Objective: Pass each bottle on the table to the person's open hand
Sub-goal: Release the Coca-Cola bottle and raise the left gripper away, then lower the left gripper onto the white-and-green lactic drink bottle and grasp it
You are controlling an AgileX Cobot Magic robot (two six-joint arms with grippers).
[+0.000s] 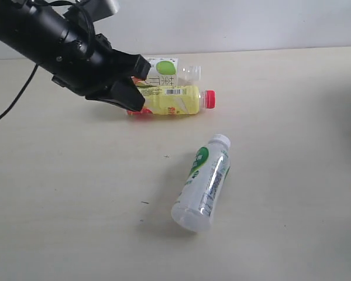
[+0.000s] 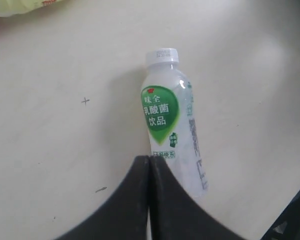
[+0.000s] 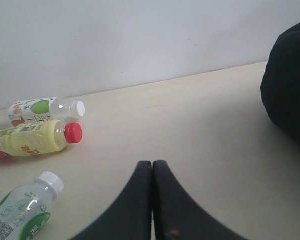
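Three bottles show on the pale table (image 1: 269, 205). A white green-label bottle (image 1: 202, 181) (image 2: 170, 125) (image 3: 20, 215) lies alone near the middle. At the back, a yellow-label red-cap bottle (image 1: 175, 99) (image 3: 30, 140) lies beside a clear bottle with a green apple label (image 1: 169, 69) (image 3: 40, 107). A red bit (image 1: 137, 112) peeks from under the yellow one. My left gripper (image 1: 143, 88) (image 2: 150, 159) hovers by the white bottle; in its wrist view the jaws are shut and empty. My right gripper (image 3: 152, 162) is shut on nothing. The person's open hand is out of view.
A black rounded mass (image 3: 290, 95) fills the far side of the right wrist view, off the table's edge. A white wall (image 1: 251, 23) runs behind the table. Small dark specks (image 1: 144, 202) mark the tabletop. A black cable (image 1: 14, 96) trails from the left arm.
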